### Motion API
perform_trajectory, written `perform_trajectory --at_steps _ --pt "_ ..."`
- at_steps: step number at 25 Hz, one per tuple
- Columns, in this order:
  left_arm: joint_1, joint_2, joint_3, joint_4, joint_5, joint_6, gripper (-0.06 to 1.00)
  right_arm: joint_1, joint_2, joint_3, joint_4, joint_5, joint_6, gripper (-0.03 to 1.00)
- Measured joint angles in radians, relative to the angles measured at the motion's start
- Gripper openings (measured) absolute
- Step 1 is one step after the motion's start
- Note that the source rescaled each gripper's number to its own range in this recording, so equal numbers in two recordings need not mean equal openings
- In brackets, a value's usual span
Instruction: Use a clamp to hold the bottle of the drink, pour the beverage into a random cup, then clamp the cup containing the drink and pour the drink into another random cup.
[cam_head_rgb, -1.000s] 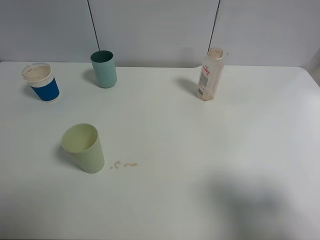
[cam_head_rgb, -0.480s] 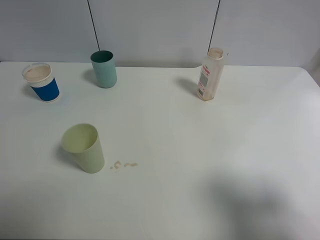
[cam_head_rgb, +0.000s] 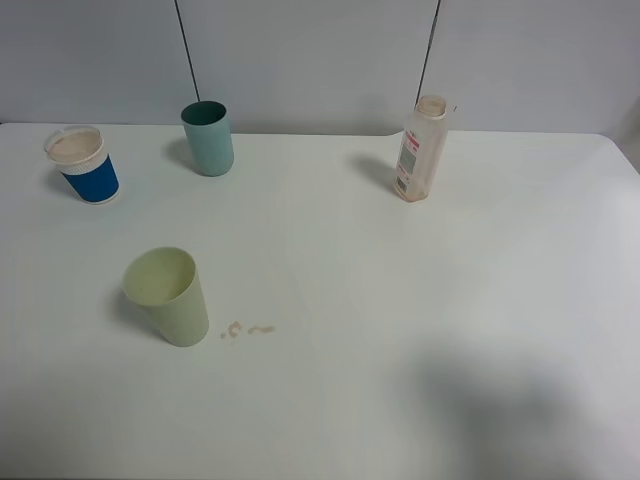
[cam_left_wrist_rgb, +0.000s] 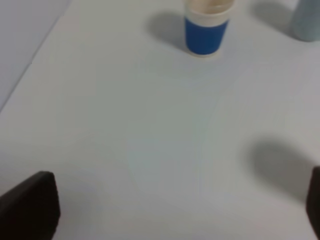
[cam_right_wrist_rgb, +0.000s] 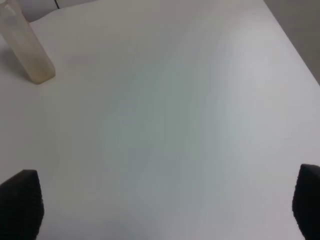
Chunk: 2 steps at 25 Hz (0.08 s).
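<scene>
A clear drink bottle (cam_head_rgb: 421, 149) with a red label stands uncapped at the back right of the white table (cam_head_rgb: 420, 300); it also shows in the right wrist view (cam_right_wrist_rgb: 26, 49). A blue-and-white cup (cam_head_rgb: 82, 165) stands at the back left and shows in the left wrist view (cam_left_wrist_rgb: 205, 25). A teal cup (cam_head_rgb: 208, 138) stands beside it, its edge in the left wrist view (cam_left_wrist_rgb: 307, 20). A pale green cup (cam_head_rgb: 168, 296) stands front left. My left gripper (cam_left_wrist_rgb: 170, 210) and right gripper (cam_right_wrist_rgb: 165, 207) are open and empty above the table, far from everything. Neither shows in the exterior view.
A few small brownish drops (cam_head_rgb: 248, 329) lie on the table to the right of the pale green cup. The table's right edge (cam_right_wrist_rgb: 295, 47) shows in the right wrist view, and its left edge (cam_left_wrist_rgb: 35, 60) in the left wrist view.
</scene>
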Motion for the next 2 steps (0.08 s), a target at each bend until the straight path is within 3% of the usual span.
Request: perform_trajectory --at_steps 2 --pt "-0.005 0.000 0.000 -0.001 0.000 0.000 1.00 0.000 0.000 0.000 0.000 0.000 0.000 1.00"
